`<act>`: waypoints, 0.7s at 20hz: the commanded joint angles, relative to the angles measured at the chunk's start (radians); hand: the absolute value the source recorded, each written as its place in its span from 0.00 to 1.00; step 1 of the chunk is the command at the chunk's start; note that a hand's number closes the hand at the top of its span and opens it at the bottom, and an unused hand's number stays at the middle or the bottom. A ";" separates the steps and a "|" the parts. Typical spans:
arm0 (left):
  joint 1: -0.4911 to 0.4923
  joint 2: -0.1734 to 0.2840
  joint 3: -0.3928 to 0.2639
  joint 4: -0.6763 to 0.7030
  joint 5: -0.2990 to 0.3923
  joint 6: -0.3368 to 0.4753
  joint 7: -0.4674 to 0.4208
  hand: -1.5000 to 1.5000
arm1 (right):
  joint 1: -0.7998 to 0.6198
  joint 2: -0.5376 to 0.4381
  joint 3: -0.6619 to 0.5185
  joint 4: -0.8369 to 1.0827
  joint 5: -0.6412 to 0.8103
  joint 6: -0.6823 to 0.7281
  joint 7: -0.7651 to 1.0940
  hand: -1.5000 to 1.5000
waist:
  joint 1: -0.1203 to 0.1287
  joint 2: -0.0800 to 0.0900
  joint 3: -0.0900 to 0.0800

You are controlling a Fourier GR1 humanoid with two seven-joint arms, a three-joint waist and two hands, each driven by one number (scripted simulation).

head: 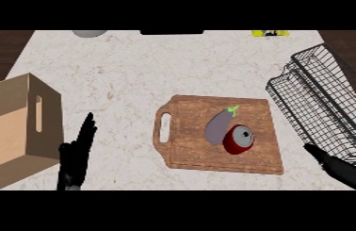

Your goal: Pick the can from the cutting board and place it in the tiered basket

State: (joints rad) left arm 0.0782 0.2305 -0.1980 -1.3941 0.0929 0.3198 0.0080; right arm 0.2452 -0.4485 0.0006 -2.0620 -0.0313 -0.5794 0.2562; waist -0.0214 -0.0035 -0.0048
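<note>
A red can [238, 140] stands upright on the wooden cutting board [198, 145], touching a purple eggplant [219, 123] on its left. The black wire tiered basket [316, 100] stands at the right edge of the counter. My right hand [335, 166] shows at the lower right, fingers straight, just off the board's right edge and apart from the can. My left hand [75, 157] rests open at the lower left, fingers up, far from the board.
An open cardboard box [24, 126] stands at the left edge beside my left hand. At the counter's far edge are a grey round object [90, 33], a dark flat item [172, 32] and a yellow item [271, 33].
</note>
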 commanded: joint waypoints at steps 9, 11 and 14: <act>-0.027 -0.010 -0.013 0.015 -0.010 -0.015 0.010 0.50 | 0.075 -0.428 0.151 -0.272 0.307 0.270 0.674 0.00 | 0.031 0.008 -0.004; 0.002 -0.025 -0.047 -0.010 -0.038 0.000 -0.003 0.50 | 0.009 -0.437 0.196 -0.291 0.394 0.287 0.804 0.00 | 0.053 0.009 -0.002; -0.033 0.004 -0.030 -0.056 -0.016 -0.027 0.081 0.50 | -0.079 -0.382 0.313 -0.320 0.526 0.313 0.981 0.00 | 0.051 0.007 0.001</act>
State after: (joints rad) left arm 0.0581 0.2250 -0.2188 -1.4138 0.0812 0.3002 0.0363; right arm 0.2498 -0.8294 0.2183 -2.3475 0.3584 -0.3091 1.0070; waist 0.0195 0.0028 -0.0066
